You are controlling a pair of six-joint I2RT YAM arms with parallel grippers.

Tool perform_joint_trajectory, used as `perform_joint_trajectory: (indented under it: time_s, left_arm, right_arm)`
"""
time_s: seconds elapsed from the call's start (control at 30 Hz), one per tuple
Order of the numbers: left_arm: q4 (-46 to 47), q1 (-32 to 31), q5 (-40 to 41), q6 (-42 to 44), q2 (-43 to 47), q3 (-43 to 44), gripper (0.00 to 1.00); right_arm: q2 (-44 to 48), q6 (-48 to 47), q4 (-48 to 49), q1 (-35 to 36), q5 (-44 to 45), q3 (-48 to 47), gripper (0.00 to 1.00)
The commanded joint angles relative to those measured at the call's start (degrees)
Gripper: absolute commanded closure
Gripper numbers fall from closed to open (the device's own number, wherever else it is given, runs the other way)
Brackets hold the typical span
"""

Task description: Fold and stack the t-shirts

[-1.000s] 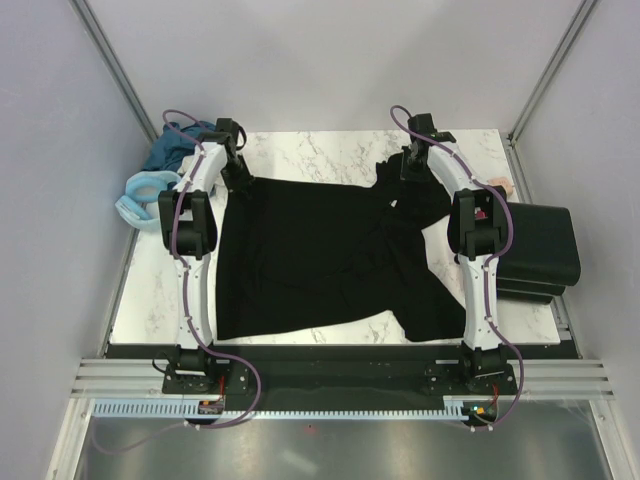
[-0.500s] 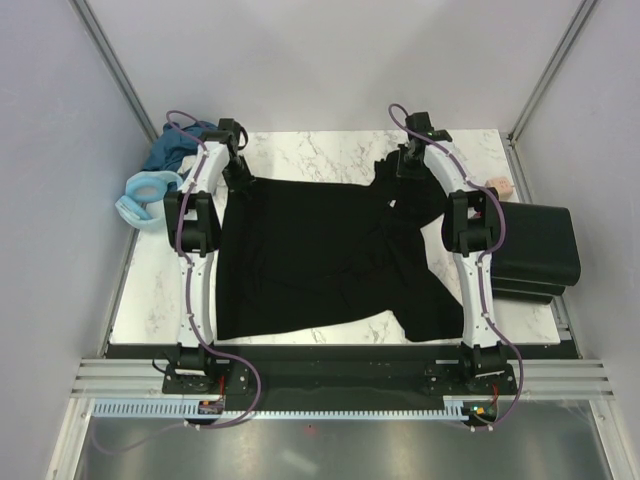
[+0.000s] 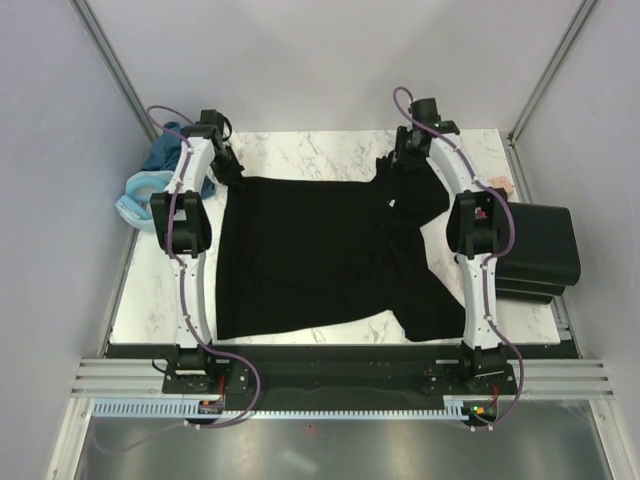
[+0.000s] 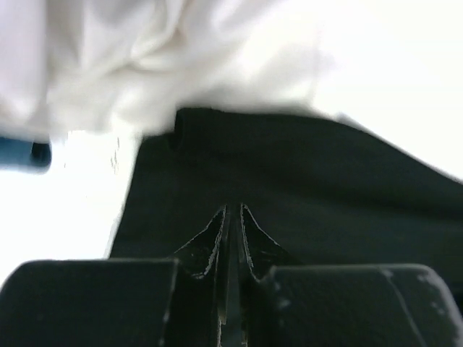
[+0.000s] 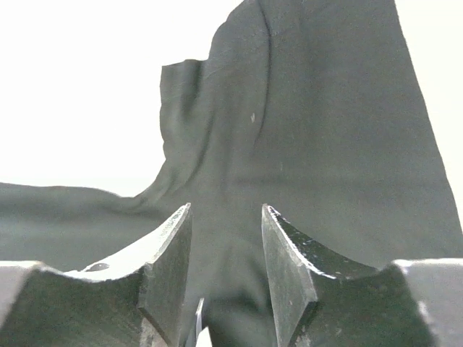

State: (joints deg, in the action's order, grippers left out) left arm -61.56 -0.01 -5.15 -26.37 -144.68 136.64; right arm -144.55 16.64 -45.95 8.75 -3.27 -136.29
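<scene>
watching that left gripper if i were you: jaws a sliver apart, can't tell if cloth's pinched (lift and you may drag the corner). right gripper gapes wide, holding nothing. black t-shirt lies spread on the table, right side bunched, so folds could go crooked.

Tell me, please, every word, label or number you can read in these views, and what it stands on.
No text can be read anywhere.
The small white mark on the spread black cloth t-shirt: too small to read.
</scene>
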Motion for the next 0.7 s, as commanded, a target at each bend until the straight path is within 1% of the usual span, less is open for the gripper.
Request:
perform_joint_trajectory:
  time_s: [0.0,0.03,0.07,0.1,0.13,0.17,0.2,0.23,0.27,0.3,0.33,0.37,0.4,0.43,0.47,0.57,0.67]
  left_arm:
    - [2.15,-0.86,-5.04,1.58,17.04,-7.33,0.89]
    - [2.06,-1.39,-5.92,2.63,19.24,-10.22,0.89]
    - [2.06,-2.27,-6.27,3.77,22.05,-16.69,0.90]
    - [2.67,-2.45,-6.71,3.43,27.21,-20.84,0.90]
    - [3.11,-2.62,-8.81,3.43,30.04,-28.37,0.91]
    - [3.11,-3.32,-8.74,4.39,32.33,-31.66,0.91]
    - [3.03,-3.85,-7.96,4.83,36.62,-35.00,0.92]
    - [3.11,-4.38,-7.25,5.10,38.84,-38.26,0.92]
    - [3.20,-5.25,-6.29,5.19,40.78,-44.21,0.92]
    - [3.64,-5.61,-6.10,5.19,42.88,-47.22,0.94]
    - [4.86,-5.96,-5.93,5.10,45.95,-52.74,0.95]
    - [5.31,-6.31,-5.93,5.01,47.20,-55.23,0.97]
    - [5.48,-6.49,-6.01,5.01,47.82,-57.34,0.98]
    - [5.75,-6.67,-5.58,5.10,48.26,-60.93,0.98]
    - [5.75,-7.10,-4.79,4.84,48.27,-62.44,0.98]
    - [6.97,-7.99,-3.29,4.22,48.53,-65.88,0.98]
    - [8.73,-8.95,-2.76,3.70,49.49,-67.29,0.98]
  right_arm:
    - [19.63,0.49,2.01,-0.23,-0.69,8.00,0.50]
    - [22.53,0.15,1.92,-0.23,-0.60,11.36,0.50]
    - [28.30,0.06,1.92,-0.23,-0.25,18.01,0.50]
    - [31.14,-0.21,1.14,-0.14,-0.16,21.38,0.50]
    - [33.96,-0.38,0.87,-0.14,-0.16,24.90,0.50]
    - [39.55,-0.38,0.52,0.03,-0.07,31.72,0.51]
    - [42.13,-0.47,-0.53,0.21,-0.51,35.01,0.52]
    - [44.77,-0.65,-1.15,0.65,-0.51,38.26,0.53]
    - [49.06,-1.00,-2.11,1.96,-0.25,43.51,0.54]
    - [50.67,-1.09,-5.17,2.93,0.54,45.74,0.62]
    - [52.16,-1.26,-6.85,4.07,1.85,47.76,0.68]
    - [54.53,-1.09,-9.65,6.69,2.64,52.05,0.76]
    - [55.42,-0.65,-10.81,8.02,2.91,54.00,0.94]
    - [56.56,0.92,-11.43,9.25,4.31,56.29,1.00]
    - [59.01,2.15,-11.53,11.44,4.67,60.75,1.00]
    - [63.32,6.98,-9.87,14.18,5.99,68.14,1.00]
    - [65.09,8.67,-8.02,15.41,6.08,72.72,1.00]
